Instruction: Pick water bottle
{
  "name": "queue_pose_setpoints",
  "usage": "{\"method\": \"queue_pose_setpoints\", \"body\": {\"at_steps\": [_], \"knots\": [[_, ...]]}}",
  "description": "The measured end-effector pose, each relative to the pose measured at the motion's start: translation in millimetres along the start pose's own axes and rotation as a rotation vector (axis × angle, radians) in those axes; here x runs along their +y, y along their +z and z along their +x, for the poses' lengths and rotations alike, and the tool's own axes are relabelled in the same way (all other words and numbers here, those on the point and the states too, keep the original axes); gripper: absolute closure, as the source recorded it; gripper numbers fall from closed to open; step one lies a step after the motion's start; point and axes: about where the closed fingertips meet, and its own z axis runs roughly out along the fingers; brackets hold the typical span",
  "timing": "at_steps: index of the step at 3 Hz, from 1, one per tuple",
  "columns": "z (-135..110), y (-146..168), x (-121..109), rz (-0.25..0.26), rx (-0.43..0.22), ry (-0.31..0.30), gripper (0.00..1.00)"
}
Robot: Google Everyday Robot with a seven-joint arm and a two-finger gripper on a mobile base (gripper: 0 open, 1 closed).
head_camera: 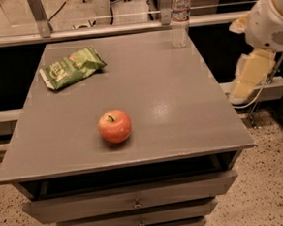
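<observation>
The water bottle is a small clear plastic bottle with a white cap. It stands upright at the far right corner of the grey table. My gripper is the cream-coloured part hanging off the table's right side, below the arm's white joint. It sits to the right of the bottle and nearer to the camera, apart from it and holding nothing I can see.
A red apple sits near the table's front middle. A green chip bag lies at the far left. A metal railing runs behind the table. Drawers are below the top. Speckled floor is at the right.
</observation>
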Motion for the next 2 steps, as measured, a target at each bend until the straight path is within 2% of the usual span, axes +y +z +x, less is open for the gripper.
{"method": "queue_pose_setpoints", "body": {"at_steps": [1,2], "knots": [[-9,37,-71,0.087,-0.129,0.064,0.0],[-24,88,-146,0.17,-0.286,0.183,0.0]]}}
